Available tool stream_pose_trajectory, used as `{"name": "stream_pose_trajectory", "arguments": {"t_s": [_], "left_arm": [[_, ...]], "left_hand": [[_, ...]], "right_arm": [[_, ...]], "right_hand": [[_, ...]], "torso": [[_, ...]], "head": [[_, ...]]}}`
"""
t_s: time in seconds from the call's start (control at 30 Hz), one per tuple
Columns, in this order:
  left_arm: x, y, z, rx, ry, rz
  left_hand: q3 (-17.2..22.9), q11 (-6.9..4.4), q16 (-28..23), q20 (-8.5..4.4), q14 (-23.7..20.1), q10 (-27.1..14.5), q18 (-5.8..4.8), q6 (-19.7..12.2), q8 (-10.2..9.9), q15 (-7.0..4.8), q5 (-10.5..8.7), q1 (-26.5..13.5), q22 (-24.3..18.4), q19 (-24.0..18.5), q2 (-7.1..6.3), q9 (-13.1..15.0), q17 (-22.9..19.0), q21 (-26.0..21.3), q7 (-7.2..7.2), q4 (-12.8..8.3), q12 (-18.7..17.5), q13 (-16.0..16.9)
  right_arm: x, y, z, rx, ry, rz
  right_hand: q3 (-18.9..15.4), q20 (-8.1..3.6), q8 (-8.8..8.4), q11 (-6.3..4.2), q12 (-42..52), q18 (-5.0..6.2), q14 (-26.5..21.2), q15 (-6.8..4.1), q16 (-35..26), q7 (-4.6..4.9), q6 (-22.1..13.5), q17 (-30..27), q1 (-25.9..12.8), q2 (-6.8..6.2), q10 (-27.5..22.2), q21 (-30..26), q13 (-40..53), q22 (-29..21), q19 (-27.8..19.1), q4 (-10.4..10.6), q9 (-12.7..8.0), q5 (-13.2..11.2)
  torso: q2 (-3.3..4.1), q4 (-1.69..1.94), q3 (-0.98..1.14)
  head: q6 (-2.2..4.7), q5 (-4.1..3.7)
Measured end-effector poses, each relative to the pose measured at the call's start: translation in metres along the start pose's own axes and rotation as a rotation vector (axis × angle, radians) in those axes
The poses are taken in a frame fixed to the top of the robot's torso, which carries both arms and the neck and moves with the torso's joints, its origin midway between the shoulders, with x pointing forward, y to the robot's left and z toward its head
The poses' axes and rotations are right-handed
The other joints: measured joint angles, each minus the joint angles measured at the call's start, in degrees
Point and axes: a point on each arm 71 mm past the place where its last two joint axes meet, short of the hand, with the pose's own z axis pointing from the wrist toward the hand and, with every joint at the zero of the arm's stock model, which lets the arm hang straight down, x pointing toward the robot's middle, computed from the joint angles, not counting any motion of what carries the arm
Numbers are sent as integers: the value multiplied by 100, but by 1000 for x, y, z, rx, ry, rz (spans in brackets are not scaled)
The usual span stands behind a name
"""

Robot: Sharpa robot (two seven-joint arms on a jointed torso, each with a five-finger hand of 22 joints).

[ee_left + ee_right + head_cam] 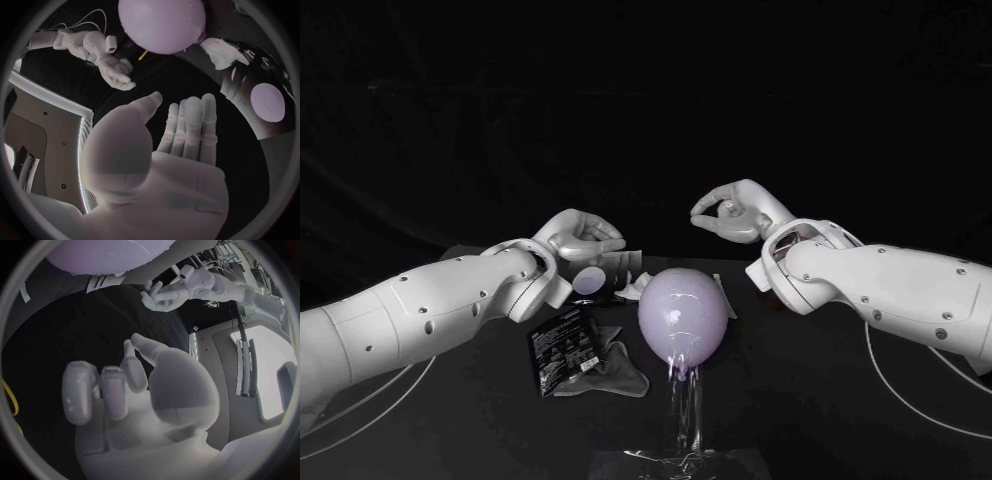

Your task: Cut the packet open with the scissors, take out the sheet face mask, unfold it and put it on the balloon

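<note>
- Plainly, neither hand is working on anything: the left hand (581,238) is partly open, fingers curled and palm bare, while the right hand (730,213) is loosely clenched on nothing.
- The balloon (682,318) stands between the two hands and lower, with no mask on it.
- The packet (564,352) lies on the surface (790,400) below the left hand; I cannot tell if it is cut or what it holds.
- A pale crumpled sheet (615,378) touches the packet's edge. It is likely the mask, folded.
- If so, unfolding comes next, calling for a hand to reach down and pinch one thin edge.
</note>
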Motion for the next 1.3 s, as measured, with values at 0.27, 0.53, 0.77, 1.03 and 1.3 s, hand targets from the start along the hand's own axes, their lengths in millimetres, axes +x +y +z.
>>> {"name": "stream_pose_trajectory", "arguments": {"t_s": [0.27, 0.53, 0.77, 1.03, 1.3], "left_arm": [[9, 8, 13, -74, 92, 210], [16, 13, 27, -122, 144, 348], [23, 14, 35, -148, 183, 396], [32, 13, 41, -176, 219, 433], [35, 14, 45, -216, 225, 466]], "left_hand": [[-186, 0, 0, -29, 53, 0, 50, 16, -30, 10, 0, 101, -51, 91, -101, -63, 54, -66, -14, 1, -114, -71], [-435, -52, 230, -63, 323, 234, 49, 50, -75, -52, 0, 211, -80, 207, -44, -118, 586, -98, -32, 72, 156, 67], [-833, -193, 823, -192, 1094, 249, 49, 78, -1, -217, 0, 322, 15, 397, 16, -134, 2384, 77, -187, 168, 1450, 879], [-1356, -281, 1227, -280, 1870, 61, 22, 60, 50, -267, 0, 358, 1091, 1148, 52, -190, 4370, 856, -206, 535, 3298, 2194], [-1817, -286, 1372, -331, 2336, 1273, -314, 141, 81, -265, 0, 501, 3115, 2472, 195, -262, 5791, 2020, -225, 905, 4629, 4381]], "right_arm": [[-8, -4, -10, -15, 13, 16], [-17, -3, -19, -28, 15, 17], [-21, -1, -22, -38, 16, 16], [-22, 4, -25, -51, 20, 12], [-23, 8, -27, -60, 22, 10]], "right_hand": [[-125, 31, -133, 41, -23, -3, 19, 20, -10, 50, -51, 4, -38, -38, -41, -1, 2, 2, -12, 31, -68, 0], [-189, 32, -206, 41, -23, -3, -1, 40, -23, 70, -71, 3, -12, -63, -41, -1, 2, 4, -12, 64, -91, 0], [-204, 41, -229, 40, -23, -4, -1, 40, -32, 70, -72, 2, -11, -63, -41, -1, -1, 5, -22, 79, -103, 0], [-204, 62, -229, 40, -23, -6, -1, 40, -33, 70, -72, -1, -34, -86, -41, -1, -2, 4, -3, 79, -113, 0], [-220, 72, -255, 40, -23, -8, 19, 61, -15, 69, -71, 0, -34, -86, -41, 22, 1, 0, -13, 95, -120, 0]], "torso": [[64, -3, -18], [159, -16, -32], [224, -27, -43], [291, -42, -50], [335, -54, -53]], "head": [[-79, 60], [-85, 96], [-74, 102], [-66, 111], [-72, 108]]}}
